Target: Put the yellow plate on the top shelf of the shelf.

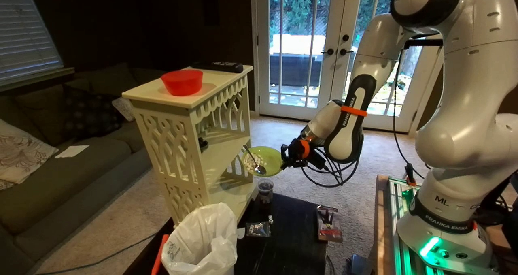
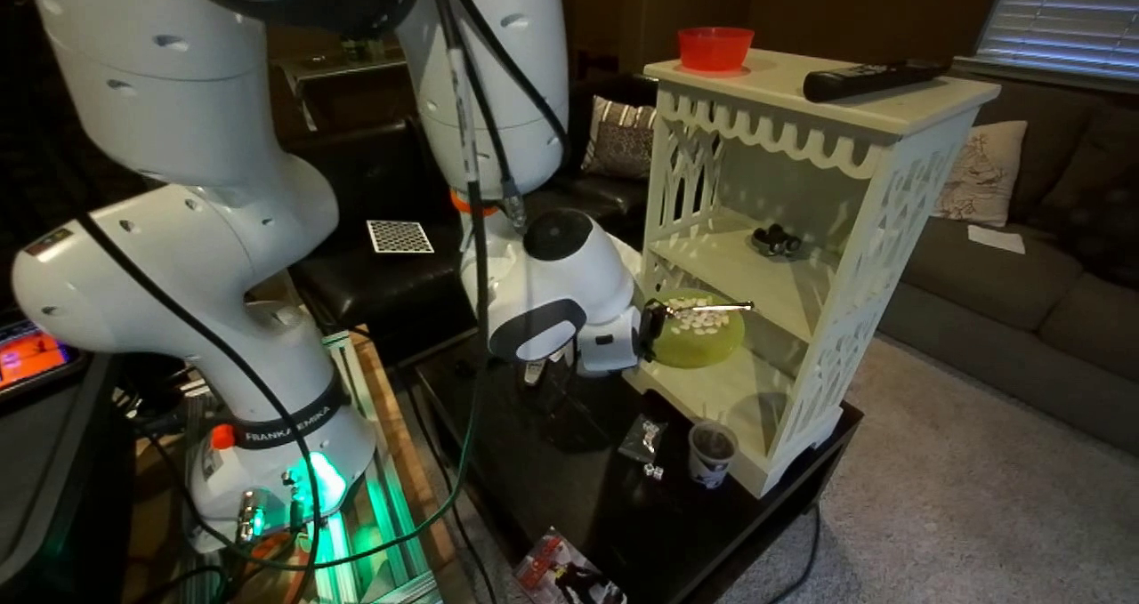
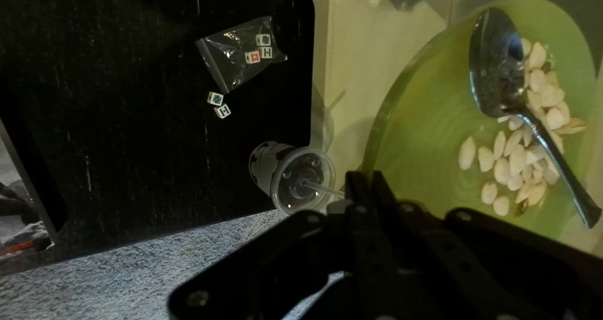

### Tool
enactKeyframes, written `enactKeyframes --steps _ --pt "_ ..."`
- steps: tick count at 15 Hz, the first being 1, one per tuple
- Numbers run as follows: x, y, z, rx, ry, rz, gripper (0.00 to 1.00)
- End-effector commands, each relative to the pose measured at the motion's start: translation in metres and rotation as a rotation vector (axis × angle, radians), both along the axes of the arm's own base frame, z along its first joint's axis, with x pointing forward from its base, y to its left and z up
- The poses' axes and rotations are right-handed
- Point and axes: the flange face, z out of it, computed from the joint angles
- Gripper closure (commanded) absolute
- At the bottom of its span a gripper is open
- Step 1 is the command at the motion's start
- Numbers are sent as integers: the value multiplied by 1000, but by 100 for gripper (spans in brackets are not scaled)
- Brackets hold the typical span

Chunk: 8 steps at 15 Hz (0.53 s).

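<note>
The yellow plate (image 1: 272, 157) is pale yellow-green and carries white pieces and a metal spoon. It also shows in an exterior view (image 2: 712, 351) and in the wrist view (image 3: 424, 136). My gripper (image 3: 367, 175) is shut on the plate's rim, one finger inside and one outside. In both exterior views the gripper (image 1: 284, 157) (image 2: 654, 330) holds the plate in the air at the open front of the shelf, lower than its middle board. The cream-white shelf (image 1: 220, 83) (image 2: 774, 75) has lattice sides and a flat top board. Part of the shelf (image 3: 358, 51) shows below the plate.
On the top board stand a red bowl (image 1: 182, 83) (image 2: 714, 50) and a black remote (image 1: 220, 67) (image 2: 863, 80). A cup with a straw (image 2: 710, 462) (image 3: 268, 167) and a clear bag of dice (image 3: 238, 51) are on the black table (image 1: 279, 246). A white bag-lined bin (image 1: 202, 242) stands beside the shelf.
</note>
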Motion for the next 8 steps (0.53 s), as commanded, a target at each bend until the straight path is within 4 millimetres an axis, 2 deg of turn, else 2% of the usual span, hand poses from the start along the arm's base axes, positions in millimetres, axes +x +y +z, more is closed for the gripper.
enactKeyframes --steps 1,3,4,7,8 --pt "0 -3 22 36 -65 -13 99" --pt "-10 4 36 48 -87 -9 99" --pt "1 2 42 51 -102 -7 99" --pt "-4 18 68 38 -132 -6 99" --pt "9 17 78 16 -141 10 99"
